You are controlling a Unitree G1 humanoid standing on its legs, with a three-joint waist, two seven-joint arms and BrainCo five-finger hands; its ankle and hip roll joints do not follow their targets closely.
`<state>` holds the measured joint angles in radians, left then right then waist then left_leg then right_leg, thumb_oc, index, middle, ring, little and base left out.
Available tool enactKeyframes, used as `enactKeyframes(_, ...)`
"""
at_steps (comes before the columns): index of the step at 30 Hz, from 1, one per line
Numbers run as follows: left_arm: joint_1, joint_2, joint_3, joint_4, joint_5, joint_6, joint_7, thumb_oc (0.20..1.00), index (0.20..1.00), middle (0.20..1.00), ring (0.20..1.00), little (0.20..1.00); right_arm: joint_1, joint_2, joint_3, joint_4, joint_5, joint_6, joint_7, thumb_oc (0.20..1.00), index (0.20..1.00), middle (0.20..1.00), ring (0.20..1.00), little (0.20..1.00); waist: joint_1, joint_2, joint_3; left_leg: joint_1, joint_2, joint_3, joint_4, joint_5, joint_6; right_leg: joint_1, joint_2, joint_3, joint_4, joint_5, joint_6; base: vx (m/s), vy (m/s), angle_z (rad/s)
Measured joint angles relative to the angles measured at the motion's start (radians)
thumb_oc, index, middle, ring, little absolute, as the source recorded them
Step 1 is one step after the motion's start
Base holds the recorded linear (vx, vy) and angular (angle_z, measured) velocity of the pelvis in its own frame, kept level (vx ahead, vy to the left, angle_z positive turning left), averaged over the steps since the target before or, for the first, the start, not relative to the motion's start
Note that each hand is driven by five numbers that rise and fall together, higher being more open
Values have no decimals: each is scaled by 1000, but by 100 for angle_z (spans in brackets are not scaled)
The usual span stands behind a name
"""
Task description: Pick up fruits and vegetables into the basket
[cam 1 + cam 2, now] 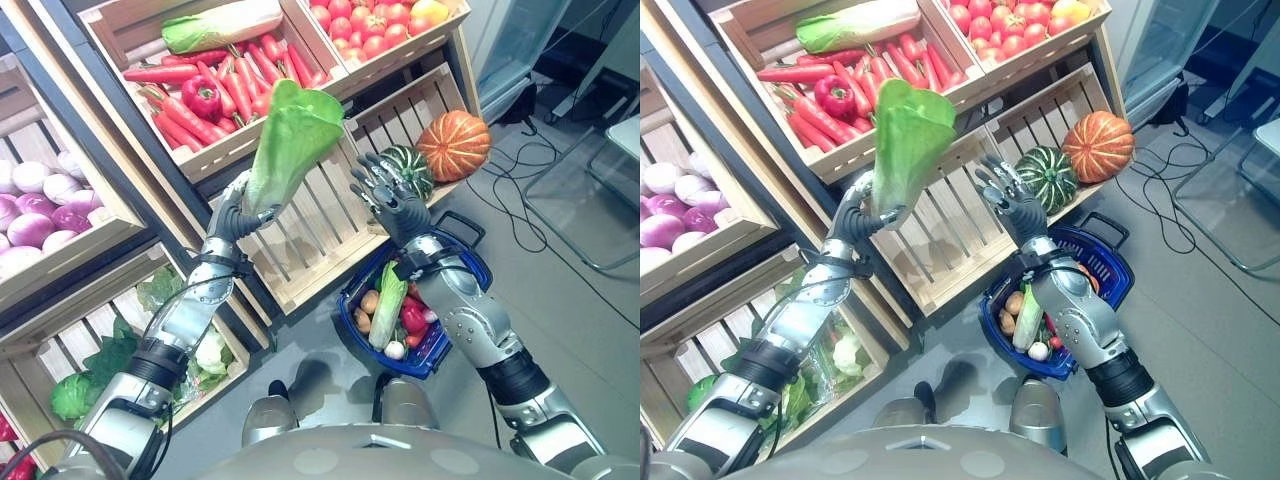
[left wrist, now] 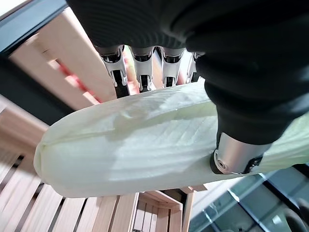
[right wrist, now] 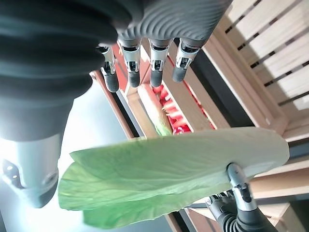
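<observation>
Crates [image 1: 300, 250]: pale unfinished wood slats, matt, visible grain. Cabbage [image 1: 290, 140], at 12 o'clock: waxy, smooth leaves, faintly veined, pale matt base. Basket [image 1: 462, 262], at 5 o'clock: blue plastic mesh, glossy, black plastic handle. Left hand [image 1: 240, 212] and right hand [image 1: 392, 200]: brushed silver metal fingers, dark rubbery tips, matt ribbed cover. Orange pumpkin [image 1: 453, 145], at 2 o'clock: ridged, dull rind. Red pepper [image 1: 203, 96]: glossy skin. Floor [image 1: 580, 330]: smooth grey, slight sheen.

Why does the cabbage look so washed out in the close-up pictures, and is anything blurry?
Left wrist view: the cabbage sits very close, pale and bleached by bright light, with the crate slats behind it soft. Right wrist view: white glare burns out the background beside the leaves. The left eye view stays evenly lit, basket included.
</observation>
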<state>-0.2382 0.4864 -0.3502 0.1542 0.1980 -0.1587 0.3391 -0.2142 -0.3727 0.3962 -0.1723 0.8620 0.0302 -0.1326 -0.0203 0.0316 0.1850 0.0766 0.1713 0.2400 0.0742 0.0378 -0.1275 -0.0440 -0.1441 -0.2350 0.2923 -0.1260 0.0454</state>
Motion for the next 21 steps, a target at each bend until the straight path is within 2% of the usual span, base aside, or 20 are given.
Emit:
enactKeyframes(2, -1, 3, -19, -39, 43, 2, 0, 200, 200, 200, 200, 200, -11, 10, 20, 10, 24, 7, -41, 1000, 1000, 1000, 1000, 1000, 8, -14, -10, 0, 0, 0, -3, 0, 0, 0, 0, -1, -2, 0, 0, 0, 0, 0)
enactKeyframes(7, -16, 7, -69, -59, 116, 30, -2, 200, 200, 200, 200, 200, -21, 32, 22, 39, 33, 13, -108, 1000, 1000, 1000, 1000, 1000, 11, -19, -31, 8, -3, -1, -11, 2, 2, 14, 0, -7, -17, 5, 5, 4, 5, 1)
enactKeyframes(13, -49, 25, -100, -62, 159, 122, -16, 200, 200, 200, 200, 200, -32, 35, 50, 70, 43, 23, -210, 1000, 1000, 1000, 1000, 1000, 10, -20, -32, 17, -4, 1, -14, 2, 2, 23, -1, -7, -23, 6, 6, 1, 22, 0)
enactKeyframes(16, -63, 36, -133, -62, 174, 188, -29, 200, 200, 200, 200, 200, -34, 41, 53, 98, 38, 41, -267, 1000, 1000, 1000, 1000, 1000, 10, -20, -33, 17, -4, 1, -15, 2, 2, 24, -1, -7, -24, 6, 6, -1, 21, 0)
enactKeyframes(21, -78, 36, -166, -62, 212, 258, -47, 200, 200, 200, 200, 200, -38, 44, 63, 132, 17, 65, -301, 1000, 1000, 1000, 1000, 1000, 6, -20, -37, 24, -7, 2, -20, 1, 3, 31, -2, -6, -33, 10, 9, 0, 0, 0)
